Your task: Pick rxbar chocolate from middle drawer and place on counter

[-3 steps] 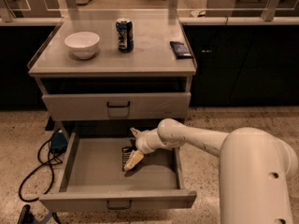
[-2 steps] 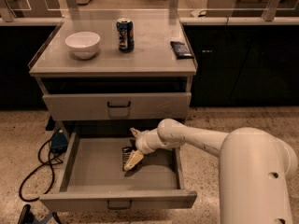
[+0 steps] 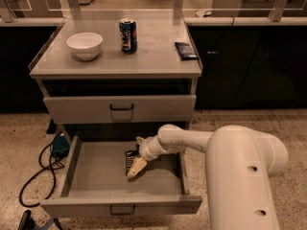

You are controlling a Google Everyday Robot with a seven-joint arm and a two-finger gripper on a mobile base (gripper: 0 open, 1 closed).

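Observation:
The middle drawer [image 3: 76,169] is pulled out under the counter [image 3: 153,56]. The rxbar chocolate [image 3: 129,160], a small black bar with white print, lies on the drawer floor near its middle. My gripper [image 3: 134,157] reaches down into the drawer from the right. It is open, with one cream finger [image 3: 136,167] just right of the bar and the other behind it. The bar rests on the floor between them.
On the counter stand a white bowl [image 3: 85,45], a blue can [image 3: 128,35] and a dark blue flat packet [image 3: 186,50]. The upper drawer [image 3: 120,108] is closed. Black cables [image 3: 41,174] lie on the floor left of the cabinet. Dark cabinets stand behind.

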